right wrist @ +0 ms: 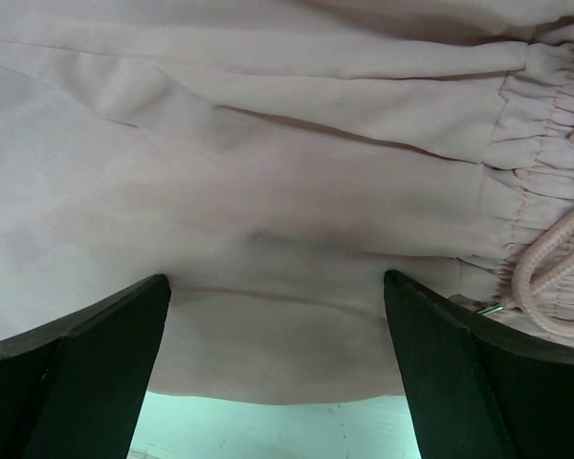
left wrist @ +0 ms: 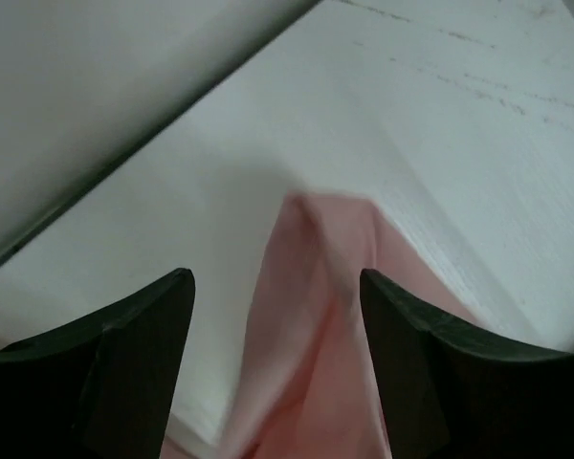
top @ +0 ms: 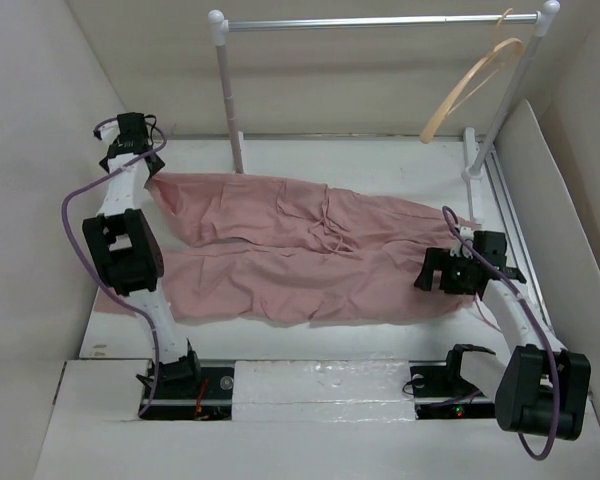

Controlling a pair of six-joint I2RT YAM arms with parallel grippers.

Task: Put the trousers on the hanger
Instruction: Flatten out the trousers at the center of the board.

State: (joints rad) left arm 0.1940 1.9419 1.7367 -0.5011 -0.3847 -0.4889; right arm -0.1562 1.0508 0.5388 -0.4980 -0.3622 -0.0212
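Note:
The dusty-pink trousers (top: 300,250) lie flat and wrinkled across the table, legs to the left, gathered waist to the right. The tan wooden hanger (top: 475,85) hangs tilted from the right end of the rail, above and behind the waist. My left gripper (top: 145,165) is at the far-left leg end; in the left wrist view it is open (left wrist: 277,287) with a pointed fold of the trousers (left wrist: 316,325) between the fingers. My right gripper (top: 442,275) is open (right wrist: 277,287) over the waist-end fabric (right wrist: 268,163), with the drawstring (right wrist: 555,277) at its right.
The silver-and-white clothes rail (top: 380,20) stands at the back, with posts at the left (top: 228,100) and right (top: 500,110). White walls (top: 40,150) close in the table on the left, right and back. The arm bases sit at the near edge.

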